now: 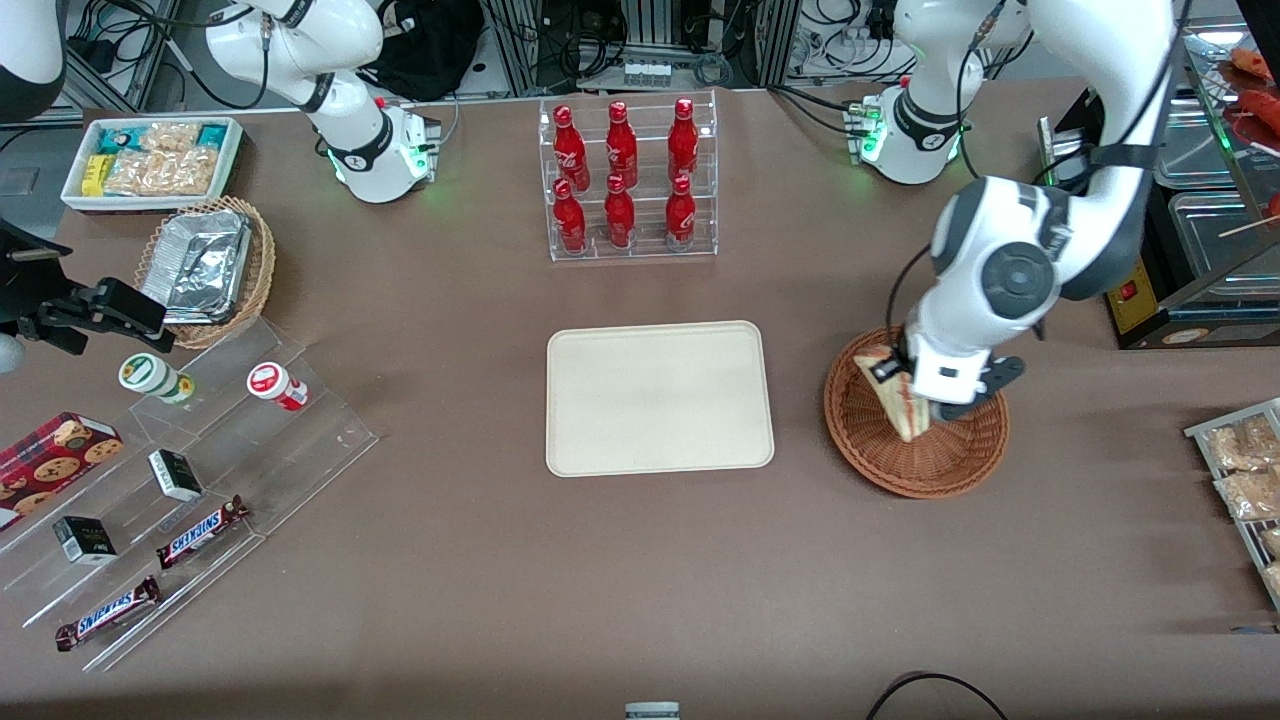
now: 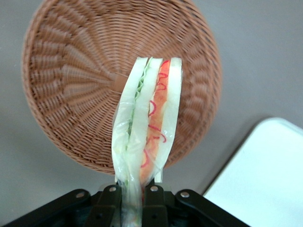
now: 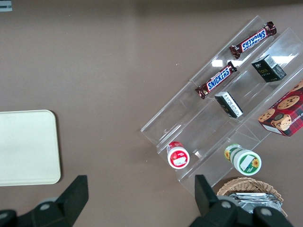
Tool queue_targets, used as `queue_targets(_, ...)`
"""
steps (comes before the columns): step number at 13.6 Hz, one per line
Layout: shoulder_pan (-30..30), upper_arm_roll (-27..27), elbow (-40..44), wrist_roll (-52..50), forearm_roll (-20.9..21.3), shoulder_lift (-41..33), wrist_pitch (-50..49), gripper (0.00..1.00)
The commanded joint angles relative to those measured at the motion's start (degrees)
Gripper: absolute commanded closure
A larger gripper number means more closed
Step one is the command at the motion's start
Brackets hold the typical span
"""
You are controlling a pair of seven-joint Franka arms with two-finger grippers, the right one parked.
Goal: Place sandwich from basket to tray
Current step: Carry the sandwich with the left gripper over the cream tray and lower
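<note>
Sandwich (image 2: 147, 123): wrapped wedge, pinched at one end between claw (image 2: 132, 196) fingers, long axis running straight out from claw. Hangs over basket (image 1: 915, 460), probably just clear of weave; contact hard to judge. Claw: closed tight on sandwich, above basket. Tray (image 1: 660, 400): bare, beside basket on desk (image 1: 640, 580), toward parked arm's end. Coming move: sideways carry to tray.

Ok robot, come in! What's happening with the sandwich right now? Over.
Gripper shut on sandwich, above the basket. Tray bare, beside the basket. Nothing on the table between them.
</note>
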Motion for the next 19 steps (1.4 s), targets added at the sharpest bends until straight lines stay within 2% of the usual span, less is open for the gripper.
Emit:
queue_targets(1,0.0,-5.1,4.9,-0.5,3.0,3.8,-1.4,0.90)
queue_targets(5,-1.2,-11.2,9.7,-1.0,4.4,8.5,-1.5,0.91)
queue_targets(10,-10.9,-11.1,22.2,-7.6,10.7,19.2,-5.3,0.91)
queue_targets(13,-15.8,-10.8,29.2,-9.0,11.2,25.4,-5.3,0.90)
queue_targets(16,-18.9,-10.8,35.1,-12.5,14.2,30.7,-5.9,0.90)
queue_targets(19,-21.3,-10.7,40.5,-16.7,14.3,35.4,-8.2,0.90)
